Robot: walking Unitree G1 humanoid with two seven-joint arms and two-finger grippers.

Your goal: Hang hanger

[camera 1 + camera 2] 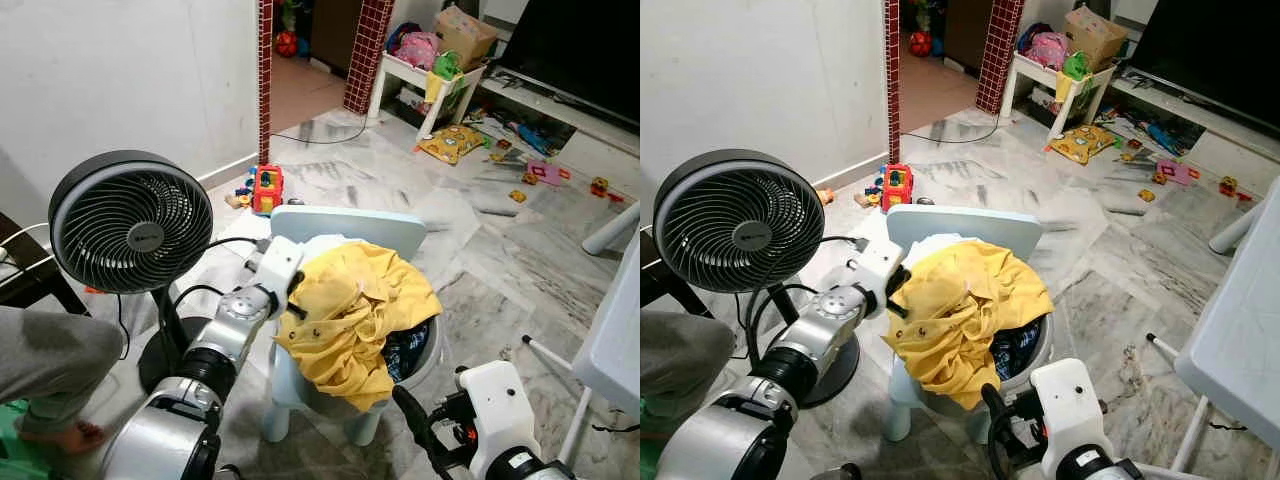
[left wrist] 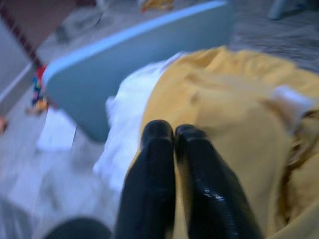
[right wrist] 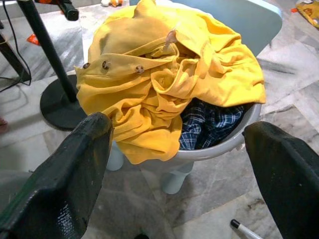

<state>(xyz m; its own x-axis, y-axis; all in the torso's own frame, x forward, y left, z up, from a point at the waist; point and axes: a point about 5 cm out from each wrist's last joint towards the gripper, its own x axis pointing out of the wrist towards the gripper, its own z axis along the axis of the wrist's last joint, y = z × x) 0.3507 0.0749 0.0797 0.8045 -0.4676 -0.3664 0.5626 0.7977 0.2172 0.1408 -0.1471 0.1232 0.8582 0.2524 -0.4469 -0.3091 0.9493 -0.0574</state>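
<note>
A crumpled yellow button shirt [image 1: 355, 315] is heaped over a grey-white basket [image 3: 239, 134] that stands on a small light-blue chair [image 1: 350, 225]. Under the shirt lie a blue plaid cloth [image 3: 209, 124] and a white cloth [image 2: 129, 109]. My left gripper [image 2: 173, 132] is shut, its two fingertips pressed together at the shirt's left edge, where yellow meets white; no fold shows between them. My right gripper [image 3: 179, 129] is open wide, low in front of the basket, with nothing between its fingers. The right arm [image 1: 495, 410] sits below and right of the chair.
A black standing fan [image 1: 130, 220] is close on the left, its base beside the chair. A person's grey-trousered leg [image 1: 50, 360] is at far left. A white table [image 1: 615, 340] stands at right. Toys [image 1: 265, 188] litter the marble floor behind.
</note>
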